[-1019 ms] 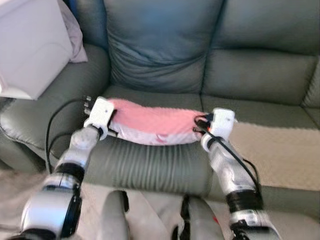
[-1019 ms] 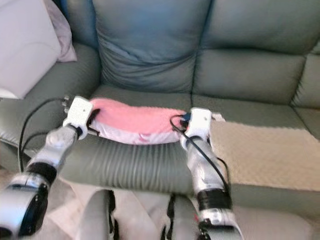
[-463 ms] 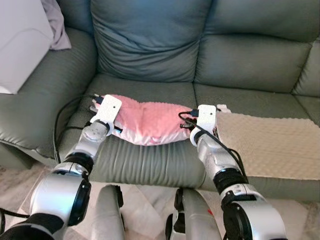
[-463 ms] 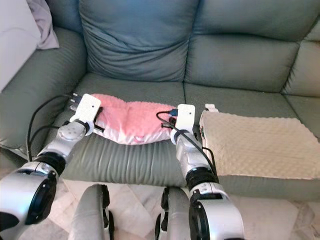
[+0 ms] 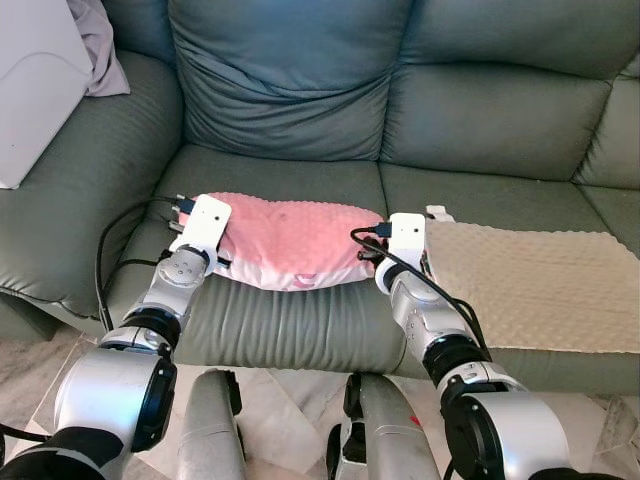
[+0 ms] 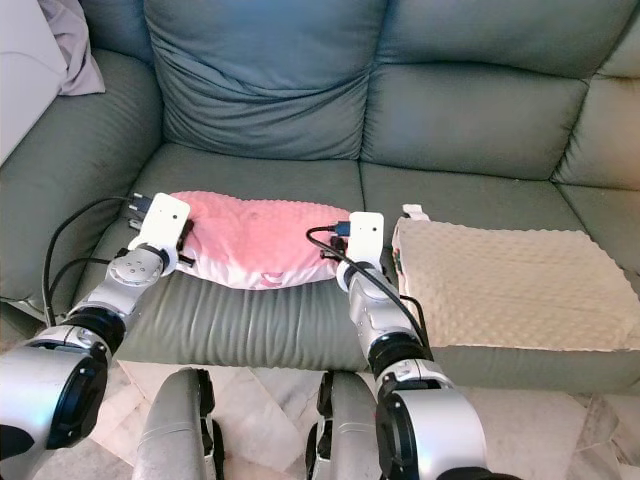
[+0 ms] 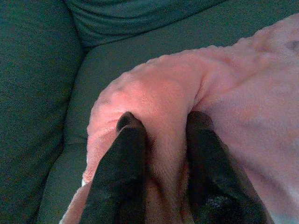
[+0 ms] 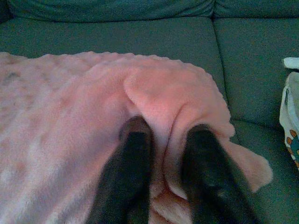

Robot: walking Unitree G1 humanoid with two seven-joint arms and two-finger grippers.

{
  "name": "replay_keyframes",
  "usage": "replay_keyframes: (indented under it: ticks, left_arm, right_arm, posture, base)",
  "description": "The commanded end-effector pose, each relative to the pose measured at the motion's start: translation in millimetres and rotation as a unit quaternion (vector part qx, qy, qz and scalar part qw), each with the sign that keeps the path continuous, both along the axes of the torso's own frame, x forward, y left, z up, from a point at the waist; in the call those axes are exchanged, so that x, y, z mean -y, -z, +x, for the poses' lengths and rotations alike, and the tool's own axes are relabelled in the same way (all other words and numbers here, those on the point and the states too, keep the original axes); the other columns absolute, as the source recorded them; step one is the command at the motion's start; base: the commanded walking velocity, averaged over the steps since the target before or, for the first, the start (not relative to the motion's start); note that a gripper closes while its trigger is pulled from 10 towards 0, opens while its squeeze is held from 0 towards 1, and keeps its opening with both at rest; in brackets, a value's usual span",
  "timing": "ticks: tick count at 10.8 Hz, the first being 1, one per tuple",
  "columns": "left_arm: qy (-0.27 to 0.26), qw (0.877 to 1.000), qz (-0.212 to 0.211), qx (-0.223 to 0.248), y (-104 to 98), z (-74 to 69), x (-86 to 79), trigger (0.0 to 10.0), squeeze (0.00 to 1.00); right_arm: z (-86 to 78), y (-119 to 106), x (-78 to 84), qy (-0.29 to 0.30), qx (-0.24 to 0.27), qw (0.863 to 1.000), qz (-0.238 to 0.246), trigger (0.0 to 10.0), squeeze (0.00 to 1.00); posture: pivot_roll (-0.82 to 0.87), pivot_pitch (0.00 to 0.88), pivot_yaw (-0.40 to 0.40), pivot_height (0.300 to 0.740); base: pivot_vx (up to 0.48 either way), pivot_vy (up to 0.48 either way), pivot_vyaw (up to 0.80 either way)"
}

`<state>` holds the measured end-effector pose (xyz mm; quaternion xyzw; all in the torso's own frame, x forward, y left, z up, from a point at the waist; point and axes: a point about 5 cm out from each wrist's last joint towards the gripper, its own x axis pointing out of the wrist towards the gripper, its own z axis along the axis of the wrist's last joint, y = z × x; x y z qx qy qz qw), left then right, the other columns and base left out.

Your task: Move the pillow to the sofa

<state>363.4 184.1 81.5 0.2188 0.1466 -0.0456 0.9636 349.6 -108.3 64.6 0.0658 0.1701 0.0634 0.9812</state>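
One pink pillow [image 5: 290, 240] lies on the seat of a grey-green leather sofa [image 5: 480, 130], held at both ends by two robot pincers. The left pincer [image 7: 161, 135] pinches a fold of plush at one end, its two black fingers [image 7: 124, 163] nearly closed on the fabric. The right pincer [image 8: 163, 140] grips the other end the same way. The pillow's long axis runs straight from one pincer to the other, along the seat's front edge. Just beyond the right pincer, away from the left one, lies one beige textured cushion [image 5: 530, 285]. Past the left pincer, one pale cloth [image 5: 100, 45] hangs over the sofa arm
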Motion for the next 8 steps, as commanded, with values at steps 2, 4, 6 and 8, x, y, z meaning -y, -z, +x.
replay_keyframes:
  ticks: [2,4,6,8]
  left_arm:
    - [-0.002,1.0,0.026,-0.012,4,-2.2,-2.1,10.0,1.0]
    - [0.0,0.998,0.056,-0.027,8,-5.1,-10.6,10.0,1.0]
    - [0.014,0.996,0.087,-0.024,7,-5.1,-13.4,10.0,1.0]
    - [0.018,0.996,0.091,-0.02,4,-4.3,-16.4,10.0,1.0]
  right_arm:
    - [4.2,-5,3.7,0.009,0.008,1.0,0.001,10.0,1.0]
    - [2.0,-2,1.9,0.013,0.0,1.0,0.003,10.0,1.0]
    - [3.4,-7,0.1,0.025,0.005,0.999,0.02,10.0,1.0]
    - [3.0,-9,1.2,0.052,-0.005,0.999,0.013,10.0,1.0]
  posture:
    - [-0.1,0.146,-0.092,0.627]
    - [-0.1,0.124,-0.092,0.627]
    - [-0.08,0.101,-0.098,0.627]
    - [-0.08,0.056,-0.106,0.627]
  base:
    - [0.0,0.0,0.0]
    - [0.0,0.0,0.0]
    - [0.0,0.0,0.0]
    - [0.0,0.0,0.0]
